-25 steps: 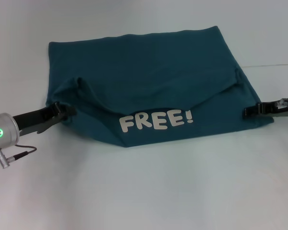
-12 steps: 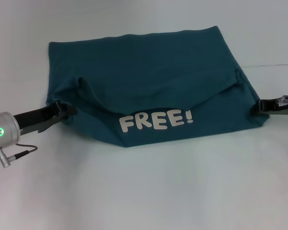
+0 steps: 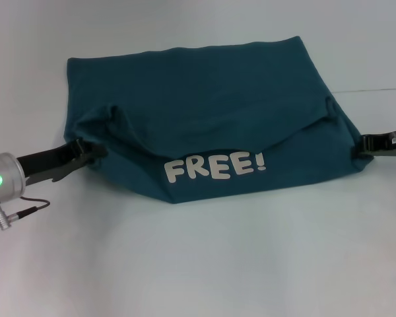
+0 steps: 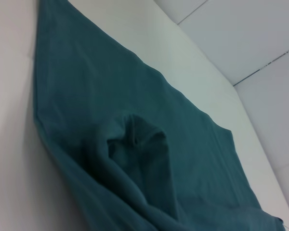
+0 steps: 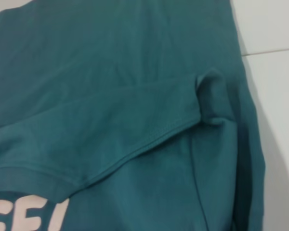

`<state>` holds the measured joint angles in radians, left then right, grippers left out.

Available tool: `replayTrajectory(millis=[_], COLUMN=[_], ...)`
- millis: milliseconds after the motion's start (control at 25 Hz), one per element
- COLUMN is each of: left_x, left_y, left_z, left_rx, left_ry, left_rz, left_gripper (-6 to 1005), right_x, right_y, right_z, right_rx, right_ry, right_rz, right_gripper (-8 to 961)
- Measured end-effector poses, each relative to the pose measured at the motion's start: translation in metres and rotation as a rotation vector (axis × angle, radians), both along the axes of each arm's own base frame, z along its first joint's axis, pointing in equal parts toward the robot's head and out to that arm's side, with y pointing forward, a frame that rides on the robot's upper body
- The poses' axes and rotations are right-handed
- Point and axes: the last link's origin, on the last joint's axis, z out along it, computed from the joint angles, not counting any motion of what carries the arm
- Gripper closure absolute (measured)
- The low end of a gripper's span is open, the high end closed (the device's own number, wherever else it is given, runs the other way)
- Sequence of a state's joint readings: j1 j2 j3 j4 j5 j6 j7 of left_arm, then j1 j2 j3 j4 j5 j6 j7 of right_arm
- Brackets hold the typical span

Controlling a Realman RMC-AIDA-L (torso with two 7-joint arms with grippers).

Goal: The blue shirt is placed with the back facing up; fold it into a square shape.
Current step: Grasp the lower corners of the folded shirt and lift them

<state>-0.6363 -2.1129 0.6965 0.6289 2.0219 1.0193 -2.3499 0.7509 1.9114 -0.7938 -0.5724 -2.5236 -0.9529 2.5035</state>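
The blue shirt (image 3: 204,112) lies on the white table, folded over so that its near flap shows the white "FREE!" lettering (image 3: 214,166). My left gripper (image 3: 96,153) holds the shirt's left edge above the table, beside a raised crease (image 4: 137,134). My right gripper (image 3: 369,143) is closed on the shirt's right edge, holding the cloth. The right wrist view shows a folded hem (image 5: 149,139) and part of the lettering (image 5: 29,216).
The white tabletop (image 3: 204,264) stretches bare in front of the shirt and to both sides. A thin seam line (image 3: 376,90) runs across the table at the far right. A cable (image 3: 26,210) hangs from my left wrist.
My right gripper has closed on the shirt's right edge and risen a little. The left gripper has stayed in place.
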Motion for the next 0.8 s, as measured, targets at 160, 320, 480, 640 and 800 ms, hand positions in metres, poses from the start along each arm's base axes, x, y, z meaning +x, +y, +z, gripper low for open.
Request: replayTrajectory(millis=[160, 320, 480, 640, 800], left_x=[0.0, -0.002, -0.003, -0.005, -0.015], left_y=[-0.005, -0.018, -0.033, -0.048, -0.073], left_z=[0.005, 0.015, 0.024, 0.036, 0.057], left_rx=[-0.037, -0.13, -0.202, -0.245, -0.334], left_ry=[-0.006, 0.025, 0.029, 0.028, 0.041], left_rz=[-0.03, -0.065, -0.091, -0.123, -0.137], left_gripper=[949, 949, 949, 949, 949], right_x=[-0.002, -0.002, 0.003, 0.007, 0.012], right_y=[-0.009, -0.024, -0.043, -0.063, -0.083], right_z=[0.012, 0.026, 0.035, 0.04, 0.046], right_rx=[-0.035, -0.103, -0.165, -0.237, -0.316], right_ry=[0.038, 0.066, 0.094, 0.114, 0.129], right_rz=[-0.001, -0.011, -0.032, -0.052, -0.075], right_gripper=[913, 914, 914, 913, 913])
